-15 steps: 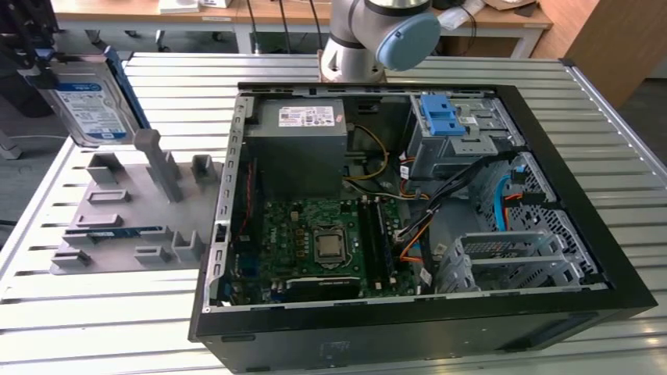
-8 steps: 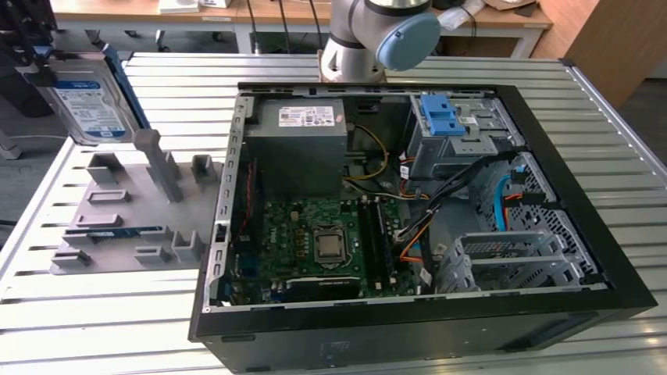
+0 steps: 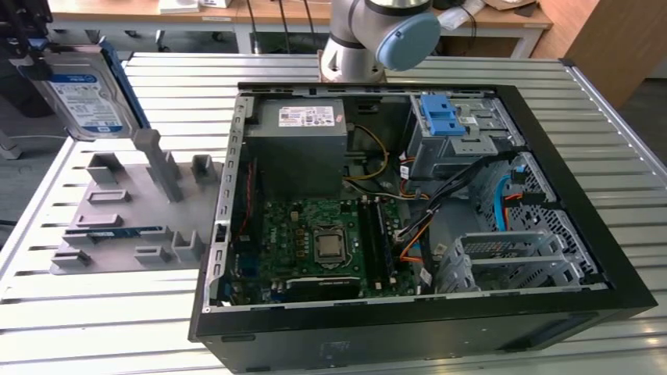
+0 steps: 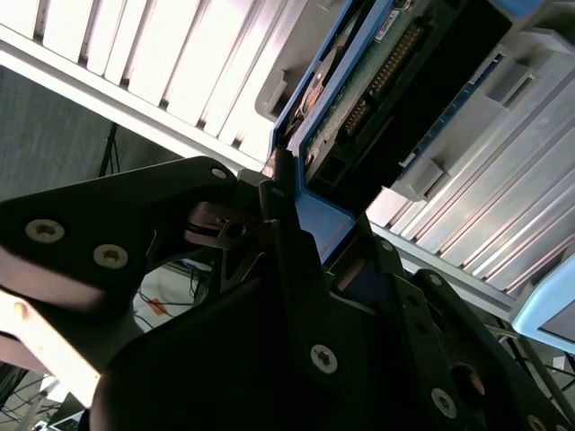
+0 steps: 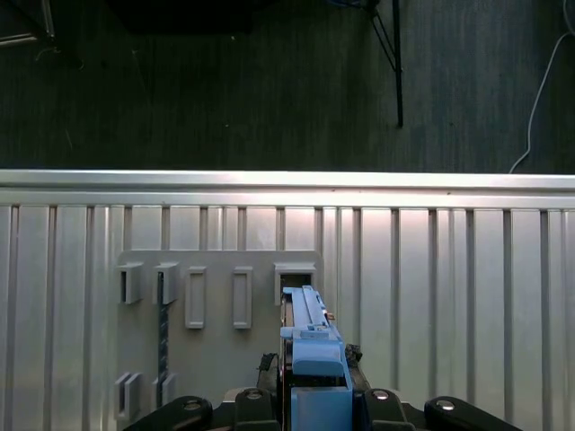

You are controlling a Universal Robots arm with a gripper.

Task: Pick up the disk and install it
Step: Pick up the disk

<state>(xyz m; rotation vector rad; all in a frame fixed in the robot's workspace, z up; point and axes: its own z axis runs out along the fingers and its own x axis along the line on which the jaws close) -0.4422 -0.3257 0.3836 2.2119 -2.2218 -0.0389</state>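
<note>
While it hangs above the grey holder (image 3: 125, 219), gripper (image 4: 319, 224) clamped on upright disk (image 3: 89, 98), computer case (image 3: 583, 195) holding motherboard (image 3: 312, 234), drive cage (image 3: 469, 141).

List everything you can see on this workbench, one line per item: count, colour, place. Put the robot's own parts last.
disk: one, silver with a white-and-blue label in a blue carrier; held upright above the holder tray.
computer case: one, black, open; lying mid-table.
power supply: one, grey; inside the case, at the end nearest the arm.
drive cage: one, grey with a blue latch; inside the case, beside the power supply.
motherboard: one, green; on the case floor.
holder tray: one, grey; on the table, at the exterior view's left of the case.
table: one, silvery slats.
arm: one, grey with a blue cap; beyond the case.
gripper: one, black; fingers shut on the disk's carrier.
</note>
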